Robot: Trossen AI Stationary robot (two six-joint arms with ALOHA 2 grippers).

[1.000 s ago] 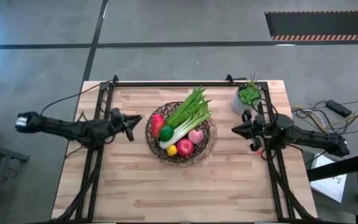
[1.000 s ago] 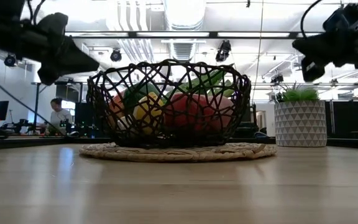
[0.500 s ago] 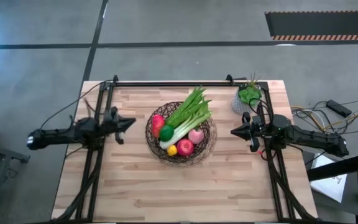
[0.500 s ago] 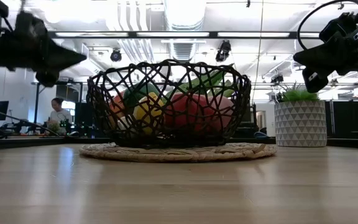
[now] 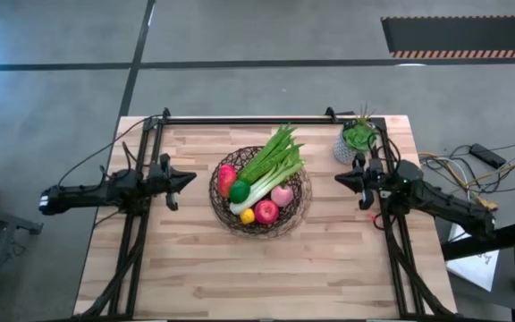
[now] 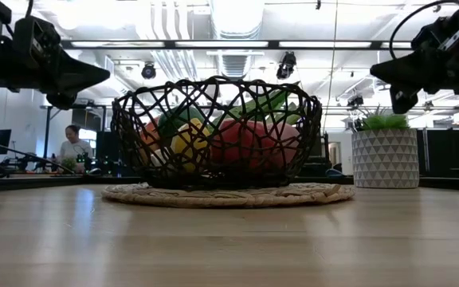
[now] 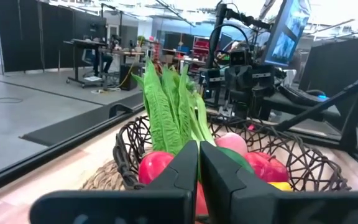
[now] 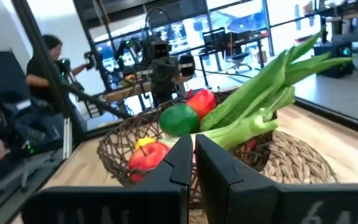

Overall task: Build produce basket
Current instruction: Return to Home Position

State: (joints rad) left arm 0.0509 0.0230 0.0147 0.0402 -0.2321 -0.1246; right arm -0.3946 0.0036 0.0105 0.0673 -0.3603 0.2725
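Observation:
The dark woven-wire basket (image 5: 259,190) stands mid-table on its pale woven base (image 6: 225,194). Inside it lie the pale green celery stalk (image 5: 271,166), a red fruit (image 5: 226,175), the green lime (image 5: 239,190), a pink fruit (image 5: 282,195), another red fruit (image 5: 265,211) and the yellow lemon (image 5: 248,216). My left gripper (image 5: 191,177) hangs shut and empty in the air left of the basket, pointing at it (image 7: 199,147). My right gripper (image 5: 337,181) hangs the same way on the basket's right, shut and empty (image 8: 193,139).
A small grey pot with a green plant (image 5: 354,140) stands near the table's far right corner, just beyond my right arm. Bare wooden tabletop (image 5: 257,268) stretches in front of the basket. People show in the room behind (image 6: 74,145).
My left gripper has turned a little, staying almost in place, then held still. My right gripper has shifted slightly toward the far edge. The left has closed from slightly open; the right has stayed shut. The basket and the produce in it have not moved.

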